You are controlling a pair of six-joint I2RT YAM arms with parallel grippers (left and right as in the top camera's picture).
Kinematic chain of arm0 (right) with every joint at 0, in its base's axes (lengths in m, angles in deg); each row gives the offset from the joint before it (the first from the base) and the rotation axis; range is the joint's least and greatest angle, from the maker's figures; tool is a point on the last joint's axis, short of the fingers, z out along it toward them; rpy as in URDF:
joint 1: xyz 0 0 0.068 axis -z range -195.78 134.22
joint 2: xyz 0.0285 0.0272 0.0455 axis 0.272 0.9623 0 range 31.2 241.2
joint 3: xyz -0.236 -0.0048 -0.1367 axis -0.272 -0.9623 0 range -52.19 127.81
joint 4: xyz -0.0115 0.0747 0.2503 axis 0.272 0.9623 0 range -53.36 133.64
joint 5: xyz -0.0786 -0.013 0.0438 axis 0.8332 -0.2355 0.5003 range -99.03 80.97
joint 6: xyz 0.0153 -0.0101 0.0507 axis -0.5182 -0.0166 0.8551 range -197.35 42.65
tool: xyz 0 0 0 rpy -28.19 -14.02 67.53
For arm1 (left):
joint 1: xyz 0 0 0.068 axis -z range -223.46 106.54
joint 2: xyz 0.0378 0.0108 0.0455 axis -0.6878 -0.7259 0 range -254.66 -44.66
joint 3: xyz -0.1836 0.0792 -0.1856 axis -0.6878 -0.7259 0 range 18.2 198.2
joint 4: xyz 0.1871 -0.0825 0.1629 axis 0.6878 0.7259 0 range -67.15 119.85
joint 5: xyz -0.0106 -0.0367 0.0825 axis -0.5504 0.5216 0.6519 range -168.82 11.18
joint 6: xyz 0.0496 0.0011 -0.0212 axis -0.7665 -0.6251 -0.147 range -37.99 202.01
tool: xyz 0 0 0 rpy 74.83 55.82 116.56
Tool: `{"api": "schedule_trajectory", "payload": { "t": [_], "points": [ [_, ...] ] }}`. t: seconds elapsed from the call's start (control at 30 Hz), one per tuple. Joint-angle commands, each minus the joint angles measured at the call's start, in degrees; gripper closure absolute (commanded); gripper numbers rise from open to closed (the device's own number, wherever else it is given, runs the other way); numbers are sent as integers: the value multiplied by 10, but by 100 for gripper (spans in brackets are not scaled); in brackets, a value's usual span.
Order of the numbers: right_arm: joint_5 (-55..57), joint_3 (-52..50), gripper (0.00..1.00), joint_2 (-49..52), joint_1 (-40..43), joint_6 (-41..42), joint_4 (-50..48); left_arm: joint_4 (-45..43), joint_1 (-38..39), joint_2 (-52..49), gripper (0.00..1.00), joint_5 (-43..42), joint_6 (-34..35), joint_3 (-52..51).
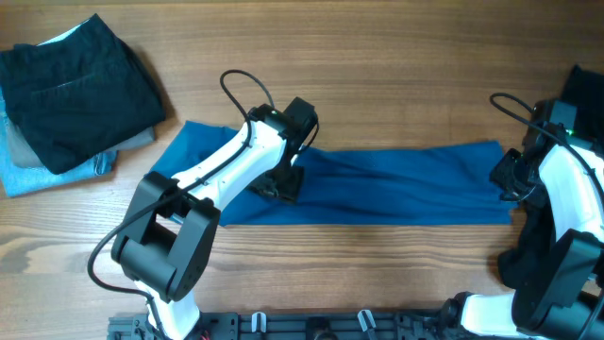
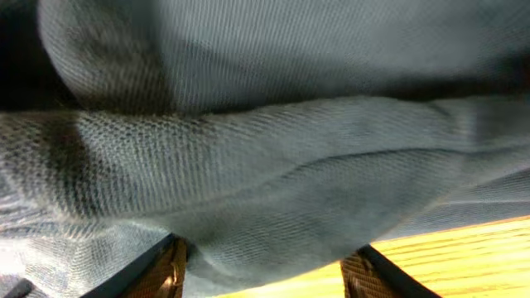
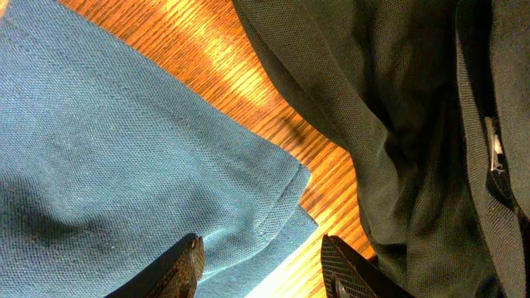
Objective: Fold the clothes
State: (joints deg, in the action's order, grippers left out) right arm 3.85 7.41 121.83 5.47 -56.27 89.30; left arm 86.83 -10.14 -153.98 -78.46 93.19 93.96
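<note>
Blue shirt (image 1: pixel 396 184) folded into a long strip, flat across the middle of the tabletop (image 1: pixel 396 66). Left end effector (image 1: pixel 281 182) down on the strip's left half, cloth creased around it. Up close, blue cloth bunched between its fingers (image 2: pixel 170 269); pinched or loose, cannot tell. Right end effector (image 1: pixel 505 178) at the strip's right end, released: fingers (image 3: pixel 186 261) apart, with the shirt's hemmed corner flat on the wood between them. Dark cloth (image 3: pixel 397 124) just beside that corner, a thin line of wood between, near the right edge. In the back left corner, a pile: black one (image 1: pixel 71 85) on top, grey one (image 1: pixel 142 140) and light blue one (image 1: pixel 38 175) peeking out below.
</note>
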Motion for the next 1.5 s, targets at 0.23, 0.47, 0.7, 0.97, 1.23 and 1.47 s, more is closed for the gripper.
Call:
{"api": "schedule_trajectory", "payload": {
  "t": [0.23, 0.47, 0.7, 0.97, 1.23, 1.47],
  "points": [
    [-5, -1, 49, -9, 2, -1, -1, -1, 3, -6, 96, 13, -4, -8],
    [-6, -1, 47, -9, 2, -1, 0, 94, -11, -6, 96, 110, 78, -8],
    [-54, -1, 45, -9, 2, -75, -1, 54, -16, -6, 42, 106, 96, -8],
    [-145, -51, 37, -8, 2, -253, -110, 43, -55, 54, 47, 106, 191, 16],
    [-145, -91, 37, 41, 2, -286, -171, 26, -183, 164, 41, 61, 228, 16],
    [-143, -94, 43, 124, 2, -286, -165, 27, -238, 174, 39, 33, 227, 16]
  ]
}}
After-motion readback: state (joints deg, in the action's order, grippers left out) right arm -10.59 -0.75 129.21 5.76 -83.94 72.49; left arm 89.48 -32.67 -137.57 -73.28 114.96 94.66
